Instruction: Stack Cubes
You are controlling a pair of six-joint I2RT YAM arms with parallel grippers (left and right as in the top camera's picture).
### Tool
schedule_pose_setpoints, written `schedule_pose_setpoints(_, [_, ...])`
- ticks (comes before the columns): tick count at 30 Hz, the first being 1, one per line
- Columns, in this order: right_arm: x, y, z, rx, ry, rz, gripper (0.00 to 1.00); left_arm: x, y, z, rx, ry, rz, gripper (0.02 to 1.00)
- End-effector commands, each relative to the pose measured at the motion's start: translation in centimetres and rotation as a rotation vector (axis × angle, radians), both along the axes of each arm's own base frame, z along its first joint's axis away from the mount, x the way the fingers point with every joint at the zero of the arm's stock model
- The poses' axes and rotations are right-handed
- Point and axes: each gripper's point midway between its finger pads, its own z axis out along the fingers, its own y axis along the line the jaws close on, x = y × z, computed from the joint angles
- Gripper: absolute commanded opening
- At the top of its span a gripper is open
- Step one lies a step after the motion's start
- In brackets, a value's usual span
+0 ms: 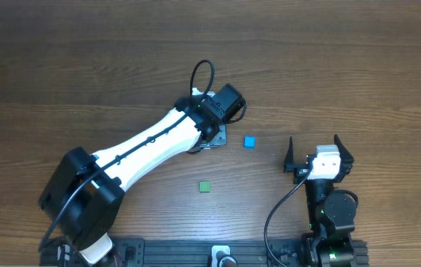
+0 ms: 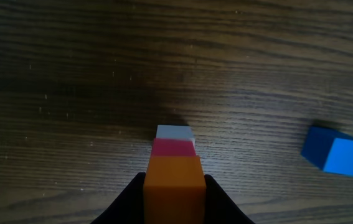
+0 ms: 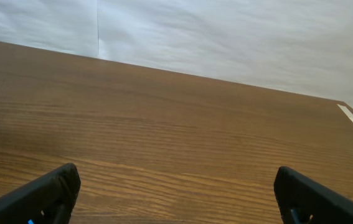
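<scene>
Left hand (image 2: 174, 182) — pinching orange cube (image 2: 174, 194) over pink cube (image 2: 174, 148) | right hand (image 3: 176, 177) — spread wide above table (image 3: 164, 124)

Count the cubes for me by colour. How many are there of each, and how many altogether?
orange cube: 1
pink cube: 1
white cube: 1
blue cube: 1
green cube: 1
Total: 5 cubes
</scene>
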Motion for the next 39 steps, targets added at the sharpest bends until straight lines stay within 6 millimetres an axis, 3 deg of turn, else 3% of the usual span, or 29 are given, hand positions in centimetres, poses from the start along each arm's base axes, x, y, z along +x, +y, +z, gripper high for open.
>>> schedule_pose_setpoints(1, [0.0, -0.1, -0.3, 0.002, 0.005, -0.002, 0.993, -0.2, 0.2, -1.0, 0.019, 0.030, -0.015, 0.049])
schedule_pose_setpoints(7, [0.0, -0.1, -0.3, 0.002, 0.005, -0.002, 0.991, -0.2, 0.2, -1.1, 0.020, 0.030, -0.015, 0.108])
schedule_pose_setpoints(12, [0.0, -0.1, -0.3, 0.002, 0.005, -0.002, 0.993, -0.2, 0.2, -1.1, 0.021, 0.032, -0.015, 0.286])
schedule_pose_setpoints(21, [0.0, -0.1, -0.3, 0.002, 0.005, -0.002, 0.991, -0.2, 0.2, -1.1, 0.021, 0.031, -0.014, 0.505])
schedule_pose_setpoints(25, [0.0, -0.1, -0.3, 0.002, 0.005, -0.002, 0.991, -0.1, 0.2, -1.1, 0.018, 0.028, -0.014, 0.682])
schedule_pose_setpoints(26, [0.0, -0.1, -0.3, 0.002, 0.005, -0.002, 0.991, 0.0, 0.1, -1.1, 0.015, 0.024, -0.013, 0.774])
schedule_pose_setpoints(29, [0.0, -0.1, -0.3, 0.002, 0.005, -0.002, 0.993, 0.8, -0.1, -0.9, -0.002, -0.008, 0.013, 0.980])
schedule_pose_setpoints(30, [0.0, -0.1, -0.3, 0.002, 0.005, -0.002, 0.993, 1.1, -0.2, -0.8, -0.010, -0.017, 0.017, 0.998])
schedule_pose_setpoints(35, [0.0, -0.1, -0.3, 0.002, 0.005, -0.002, 0.991, 4.0, 0.3, 0.0, -0.057, -0.085, 0.060, 0.998])
schedule_pose_setpoints(39, [0.0, -0.1, -0.3, 0.002, 0.005, -0.002, 0.991, 7.4, 2.3, 1.8, -0.076, -0.170, 0.096, 0.998])
